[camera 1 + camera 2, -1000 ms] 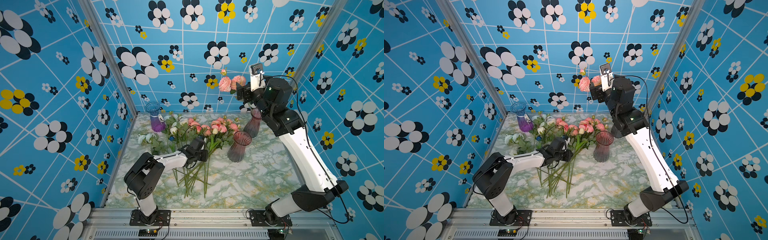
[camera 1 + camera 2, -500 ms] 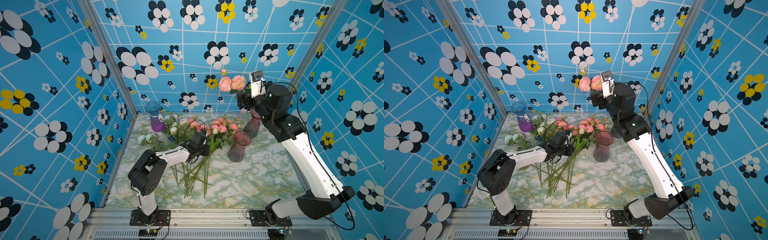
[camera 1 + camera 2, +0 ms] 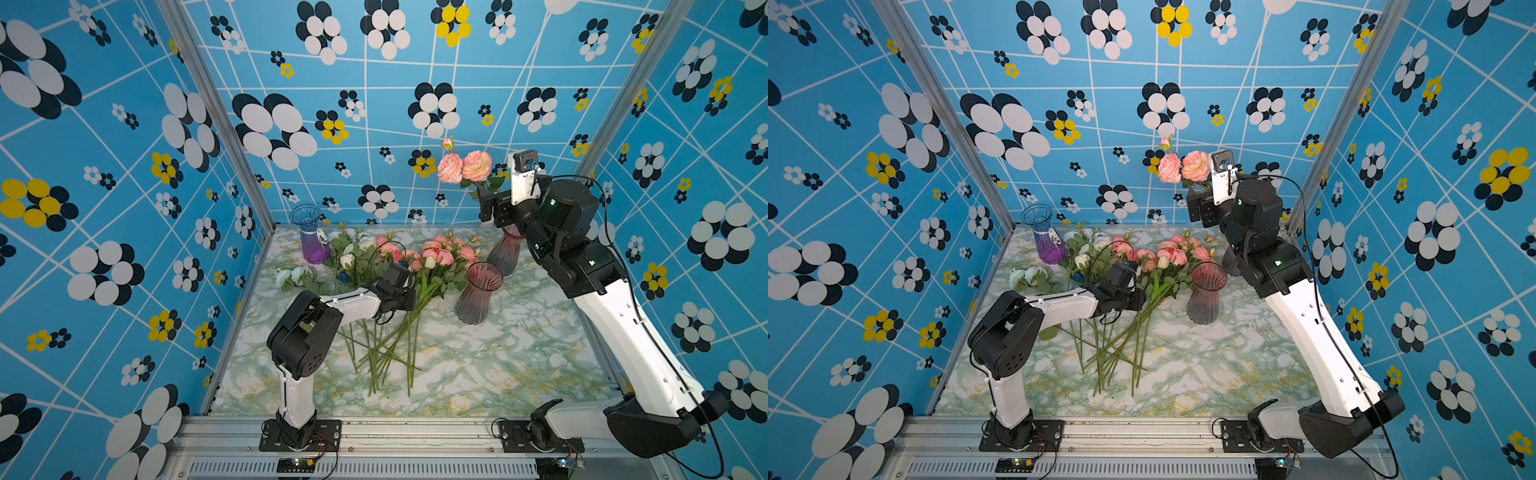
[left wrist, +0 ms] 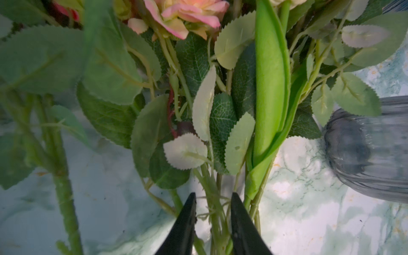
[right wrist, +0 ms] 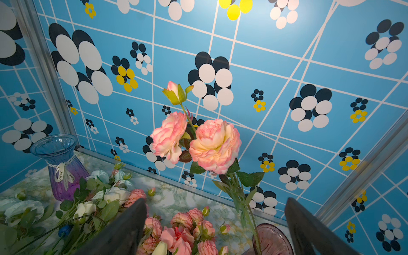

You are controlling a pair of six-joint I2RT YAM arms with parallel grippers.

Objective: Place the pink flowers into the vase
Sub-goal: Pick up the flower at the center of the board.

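A stem of pink flowers stands upright in the dark pink vase at the back right. My right gripper hangs open just below the blooms; the stem runs between its wide jaws untouched. More pink flowers lie in a pile mid-table. My left gripper is low over their green stems, its narrow jaws closing around a few of them.
A second pink vase stands just right of the pile. A blue-purple vase is at the back left. White-flowered stems and a small blue flower lie left of the pink ones. Patterned walls enclose the table.
The left arm's elbow has swung up and inward while its jaws narrowed slightly on the stems. The right wrist has drawn down and back a little from the blooms, which stay in the vase.
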